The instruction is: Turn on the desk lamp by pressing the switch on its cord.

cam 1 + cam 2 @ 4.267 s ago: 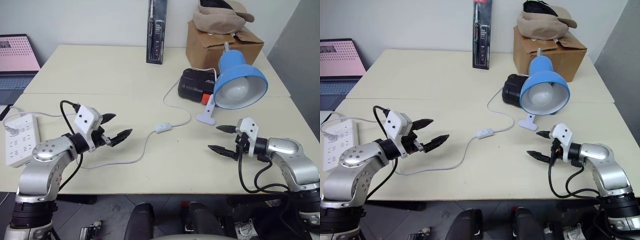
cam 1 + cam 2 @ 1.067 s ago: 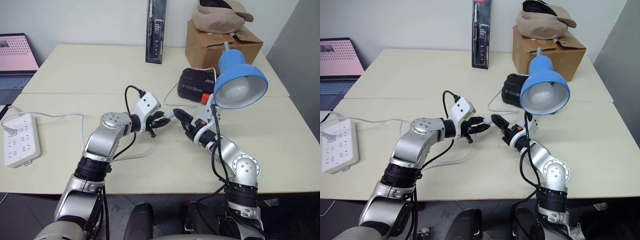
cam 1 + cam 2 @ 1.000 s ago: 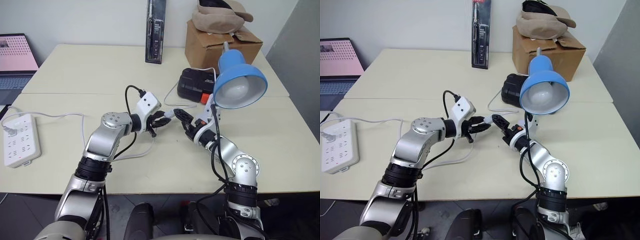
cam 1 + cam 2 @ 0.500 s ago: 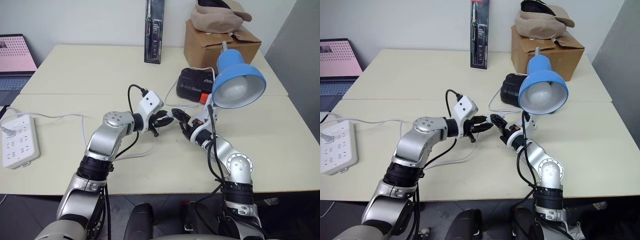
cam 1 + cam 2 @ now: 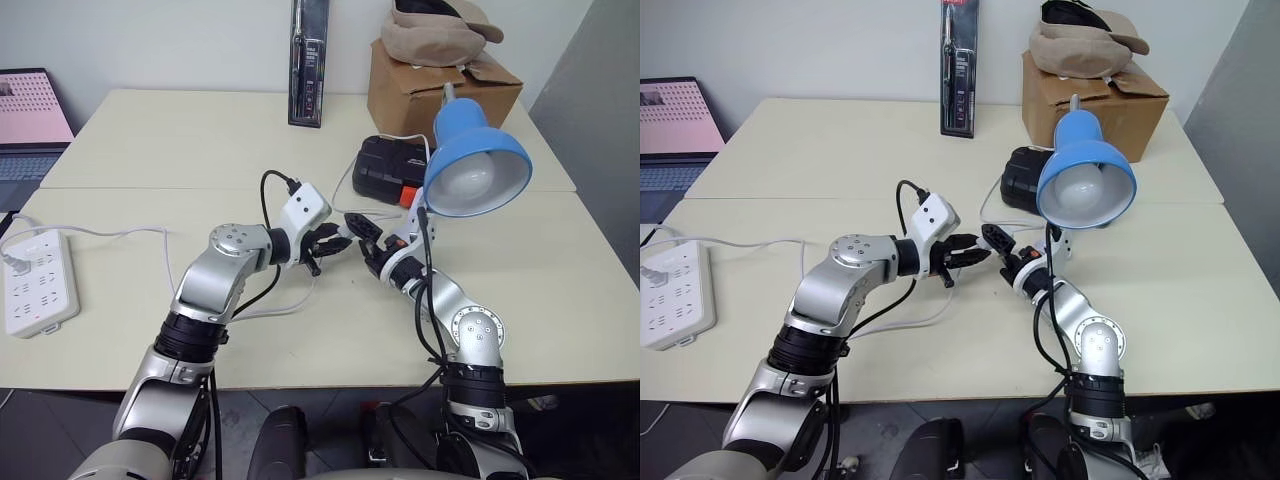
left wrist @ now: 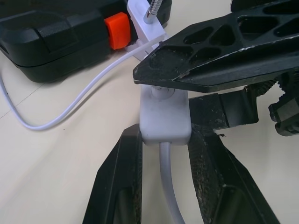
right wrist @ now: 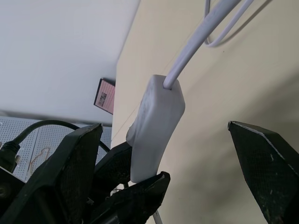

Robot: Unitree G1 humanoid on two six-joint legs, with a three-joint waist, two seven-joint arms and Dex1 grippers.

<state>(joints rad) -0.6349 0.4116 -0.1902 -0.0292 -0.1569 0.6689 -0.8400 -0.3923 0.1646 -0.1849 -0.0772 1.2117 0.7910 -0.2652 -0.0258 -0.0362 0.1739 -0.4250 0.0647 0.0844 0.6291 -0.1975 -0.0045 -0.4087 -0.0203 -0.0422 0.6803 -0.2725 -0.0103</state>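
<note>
Left end effector [image 6: 164,154]: its two black fingers are clamped on the switch, one finger against each long side, holding it up off the bench; it points toward the right end effector.
Right end effector [image 5: 362,238]: fingers spread wide apart, gripping nothing; one finger lies across the far end of the switch, right at it, while the other stands well off to the side.
Switch [image 6: 165,116]: small white oblong body, lodged between the left end effector's fingertips, directly in front of the right end effector's spread fingers; the two end effectors meet tip to tip around it.
Cord [image 6: 70,102]: thin and white; one run leaves the switch between the left end effector's fingers and drops toward its wrist, the other curves away past the black case toward the lamp's clip.
Desk lamp [image 5: 477,170]: blue cone shade with a pale bulb inside, unlit, standing just beyond and to the outer side of the right end effector; its white clip base sits close behind that end effector's wrist.
Black case [image 5: 385,168]: has an orange latch, and lies on the bench beyond both end effectors, beside the lamp.
Power strip [image 5: 36,282]: white, far out past the left arm's elbow.
Cardboard box [image 5: 440,85]: at the back of the bench, behind the lamp.
Bench [image 5: 150,150]: pale cream top.
</note>
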